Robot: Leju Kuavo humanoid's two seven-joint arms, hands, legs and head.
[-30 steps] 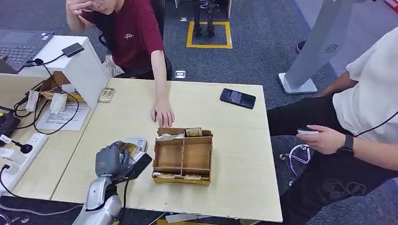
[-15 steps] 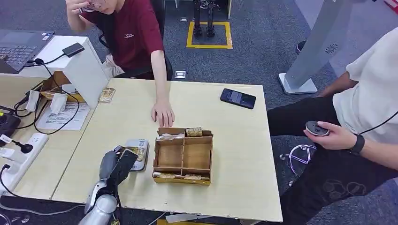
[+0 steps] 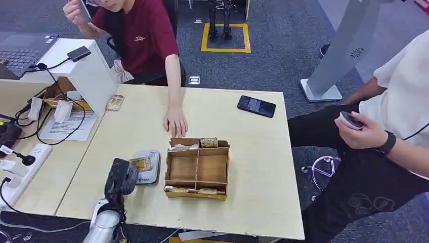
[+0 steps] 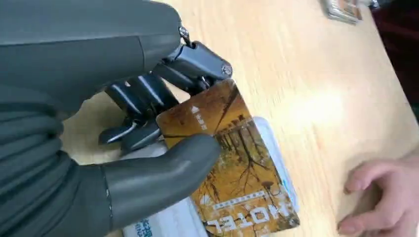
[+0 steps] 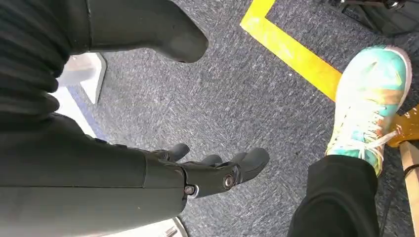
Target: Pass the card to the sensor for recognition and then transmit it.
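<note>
Room: office floor with grey carpet, and a pale wood table (image 3: 243,197) with a person seated at each of two sides.
Table stuff: wooden box (image 3: 198,168) with compartments mid-table, dark phone (image 3: 256,106) at the far edge, a person's hand (image 3: 175,122) resting just behind the box.
Sensor: the grey reader pad (image 3: 148,166) sits just left of the box.
What changed: a second ago the left hand (image 3: 120,178) was off to the pad's left with the card tilted up; now it's swung over so the card (image 4: 232,163) lies flat over the pad. My read: the recognition step is happening right now, and the handover still has to come.
Card vs fingers: wrist view shows the thumb (image 4: 163,180) on the printed face, dark fingers (image 4: 143,106) under the near end, and most of the card sticking out past them over the pad. So it's pinched, not released.
Right hand (image 5: 207,173): hanging by the floor, fingers loosely apart, holding nothing.
</note>
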